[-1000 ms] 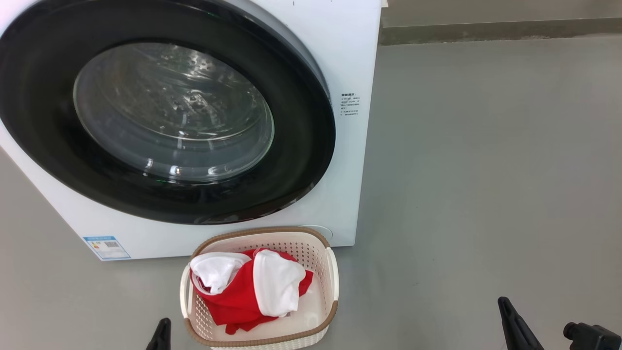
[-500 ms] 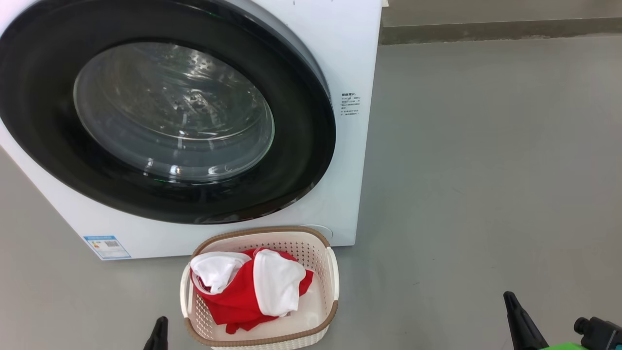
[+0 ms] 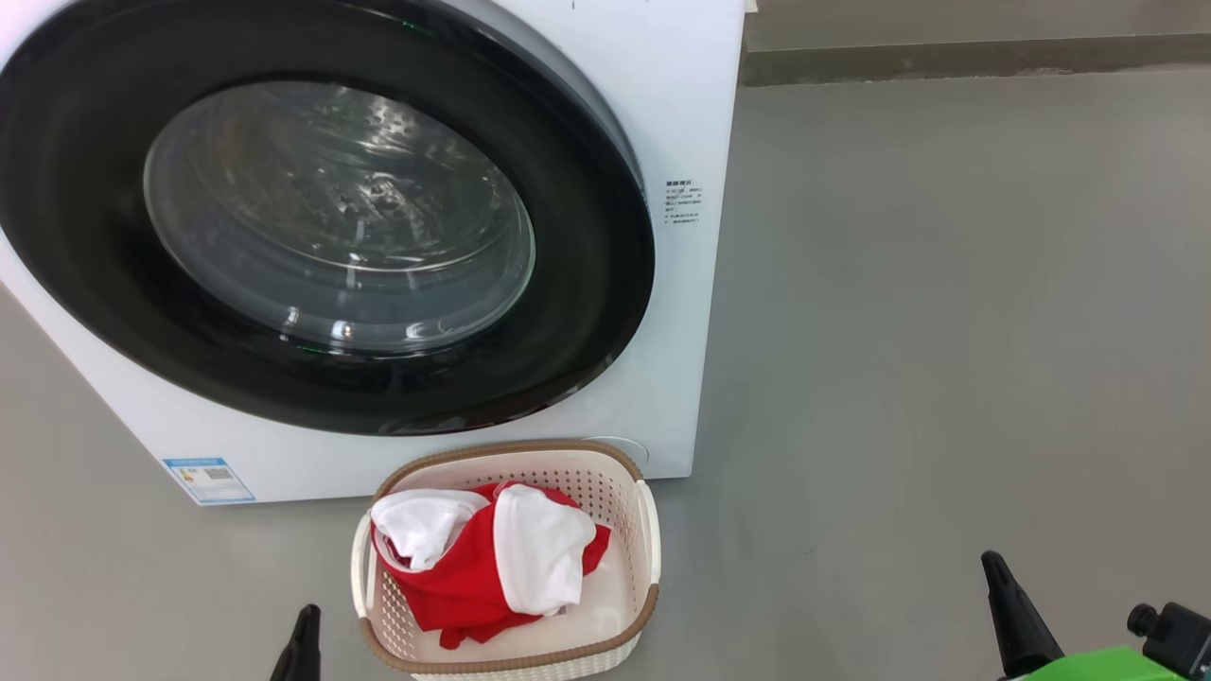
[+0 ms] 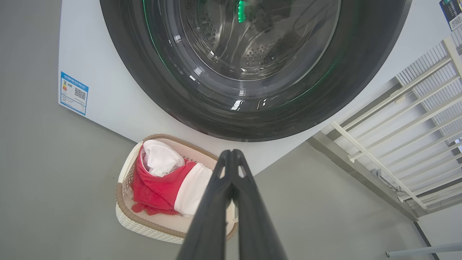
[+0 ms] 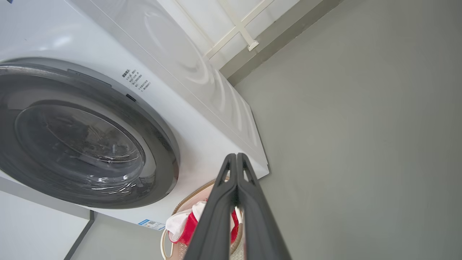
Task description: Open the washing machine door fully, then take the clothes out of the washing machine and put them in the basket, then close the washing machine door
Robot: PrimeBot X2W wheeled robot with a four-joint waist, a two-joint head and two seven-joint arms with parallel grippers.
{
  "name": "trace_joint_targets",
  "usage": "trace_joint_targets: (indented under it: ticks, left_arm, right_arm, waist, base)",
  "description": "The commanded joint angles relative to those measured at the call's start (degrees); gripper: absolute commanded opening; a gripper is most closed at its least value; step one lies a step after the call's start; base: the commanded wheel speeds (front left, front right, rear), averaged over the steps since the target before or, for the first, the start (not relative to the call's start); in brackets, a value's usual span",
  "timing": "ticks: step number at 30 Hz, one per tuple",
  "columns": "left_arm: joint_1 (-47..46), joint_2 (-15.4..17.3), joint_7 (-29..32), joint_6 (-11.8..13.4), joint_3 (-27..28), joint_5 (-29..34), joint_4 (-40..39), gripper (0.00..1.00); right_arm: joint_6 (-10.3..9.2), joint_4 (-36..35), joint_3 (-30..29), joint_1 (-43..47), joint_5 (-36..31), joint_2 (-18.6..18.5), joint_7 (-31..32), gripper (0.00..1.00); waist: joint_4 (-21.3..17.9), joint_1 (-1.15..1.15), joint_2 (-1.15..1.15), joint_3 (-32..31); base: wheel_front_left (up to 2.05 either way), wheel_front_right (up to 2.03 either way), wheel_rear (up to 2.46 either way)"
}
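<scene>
The washing machine door, black-rimmed with a glass bowl, lies closed against the white washing machine. On the floor in front stands the basket, with the clothes inside, red fabric under white pieces. My left gripper sits low, just left of the basket, shut and empty. My right gripper is far right over bare floor, shut with nothing in it. The left wrist view has the fingertips pressed together above the basket. In the right wrist view the right gripper points at the machine's corner.
Grey floor spreads to the right of the machine. A wall base runs along the back. A white rail frame stands beside the machine in the left wrist view. A blue label sits on the machine's lower front.
My right gripper has risen slightly in the head view and shifted a little right, with a green part now showing at the bottom edge. My left gripper has shifted slightly left.
</scene>
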Motion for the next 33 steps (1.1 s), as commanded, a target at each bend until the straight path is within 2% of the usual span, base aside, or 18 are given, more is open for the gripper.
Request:
trace_joint_targets:
  ticks: [1,33]
  left_arm:
    - [-2.43,0.31,0.40,-0.15,1.31,-2.01,-1.50,0.00]
    - [-5.28,-0.11,5.81,-0.26,3.09,-20.90,-1.84,0.00]
  right_arm:
    - [-0.02,-1.67,-0.32,-3.04,1.98,-0.43,0.51,0.00]
    - [-0.03,-2.83,-2.27,-6.47,18.08,0.34,5.90,0.00]
  waist:
    - [0.01,-0.01,0.00,0.01]
    - [0.14,-0.01,0.00,0.13]
  base:
    - [0.00,0.00,0.00]
    - [0.00,0.00,0.00]
